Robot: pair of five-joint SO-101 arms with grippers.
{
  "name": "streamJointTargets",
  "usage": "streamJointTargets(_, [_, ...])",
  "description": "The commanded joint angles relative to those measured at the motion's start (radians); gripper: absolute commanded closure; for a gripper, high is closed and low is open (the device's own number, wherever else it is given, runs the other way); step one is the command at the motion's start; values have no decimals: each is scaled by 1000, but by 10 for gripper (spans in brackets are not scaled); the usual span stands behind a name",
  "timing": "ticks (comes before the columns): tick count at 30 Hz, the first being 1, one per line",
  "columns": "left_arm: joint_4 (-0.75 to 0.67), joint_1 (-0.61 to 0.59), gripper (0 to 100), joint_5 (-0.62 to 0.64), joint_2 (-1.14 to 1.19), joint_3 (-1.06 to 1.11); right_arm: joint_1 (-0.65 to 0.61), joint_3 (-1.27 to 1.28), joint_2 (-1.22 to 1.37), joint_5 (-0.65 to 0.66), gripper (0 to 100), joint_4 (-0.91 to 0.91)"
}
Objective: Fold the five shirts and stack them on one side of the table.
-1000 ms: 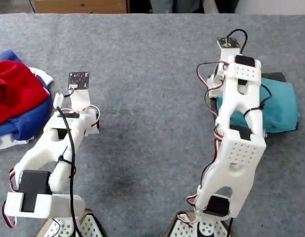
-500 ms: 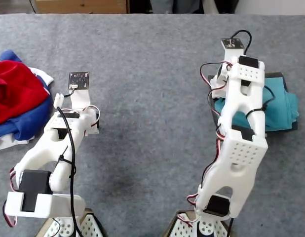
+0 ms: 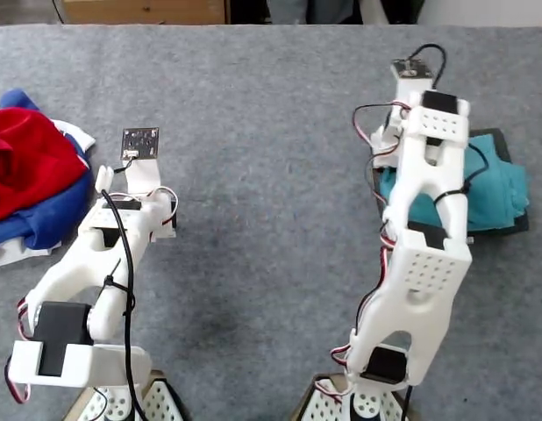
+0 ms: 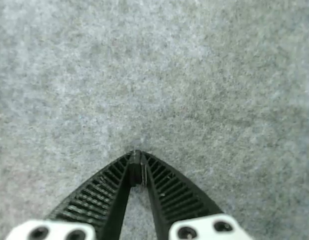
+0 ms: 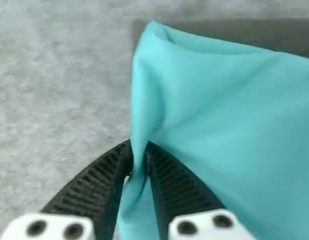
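At the table's left edge, a crumpled red fabric shirt (image 3: pixel 25 162) lies heaped on a blue shirt (image 3: pixel 56 215). Just right of the heap, the left gripper (image 4: pixel 137 165) hangs over the grey felt tabletop (image 3: pixel 253 132), fingers pressed together on nothing. On the right, the right gripper (image 5: pixel 138 160) pinches the left edge of a folded teal shirt (image 5: pixel 219 125), which rests on a dark folded shirt (image 5: pixel 234 32).

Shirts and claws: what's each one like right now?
left gripper: shut, empty.
right gripper: shut, pinching the teal shirt.
teal shirt: rumpled, atop dark shirt.
dark shirt: flat underneath.
red shirt: crumpled, on blue shirt.
blue shirt: crumpled, unfolded.
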Motion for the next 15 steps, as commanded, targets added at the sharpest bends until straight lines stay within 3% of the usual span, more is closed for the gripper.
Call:
streamJointTargets(1, [8, -10, 970, -2, -37, -28, -52, -39, -71, -15, 985, 28])
streamJointTargets(11, [8, -10, 970, -2, -37, -28, -149, -39, -68, -48, 982, 49])
streamJointTargets(15, [8, -10, 970, -2, -37, -28, -121, -39, -67, -43, 828, 58])
